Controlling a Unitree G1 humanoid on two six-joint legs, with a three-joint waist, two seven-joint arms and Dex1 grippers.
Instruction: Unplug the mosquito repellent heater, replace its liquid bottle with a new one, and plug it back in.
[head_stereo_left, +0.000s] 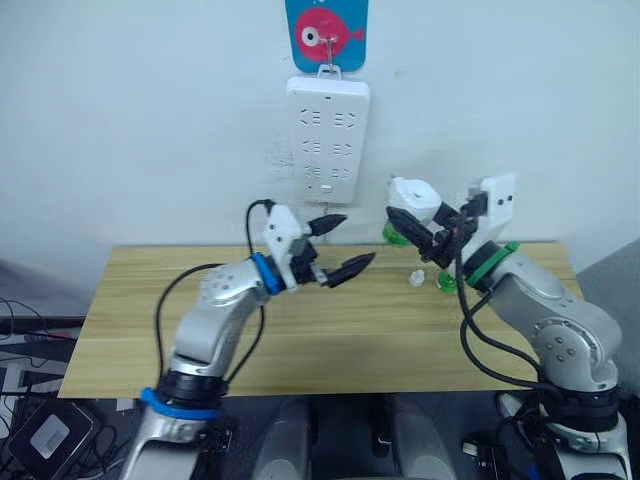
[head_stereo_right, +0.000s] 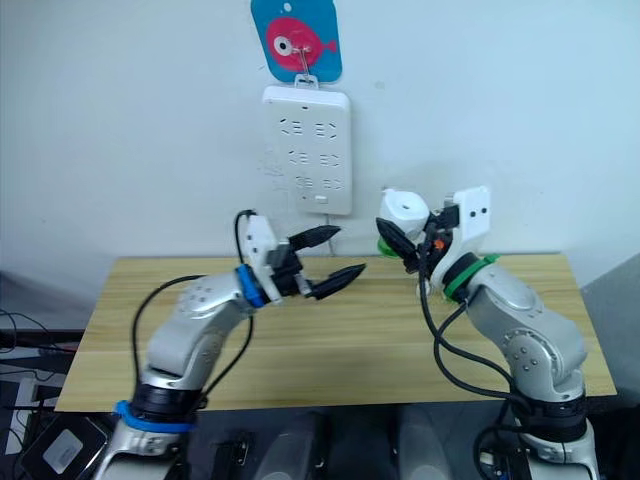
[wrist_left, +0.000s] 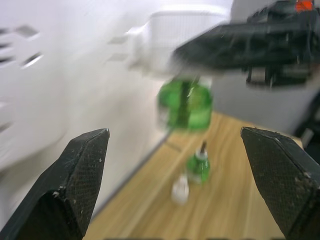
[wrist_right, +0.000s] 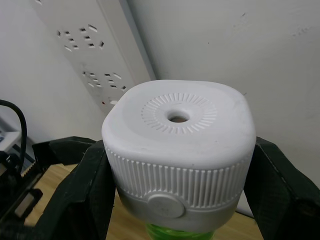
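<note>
White plastic marks the mosquito repellent heater (wrist_right: 177, 150), which the right claw (head_stereo_left: 425, 238) holds clamped between its two black fingers, one on each ribbed side. The heater is lifted off the wooden worktop (head_stereo_left: 330, 330) and sits to the right of the white power strip (head_stereo_left: 327, 135) on the wall, unplugged from it. A green bottle (wrist_left: 186, 102) hangs from the heater's underside, screwed into its base.

On the worktop, below and right of the power strip and close under the raised heater, stands a second small green bottle (wrist_left: 198, 165) with a dark wick rod showing at its neck. Just beside it lies a small white cap (wrist_left: 180, 189), apart from the bottle.

The left claw (head_stereo_left: 338, 247) hovers above the worktop, below the power strip and left of the heater, its fingers spread wide and gripping nothing. Above the power strip hangs a blue card with a red fish (head_stereo_left: 327, 35).
</note>
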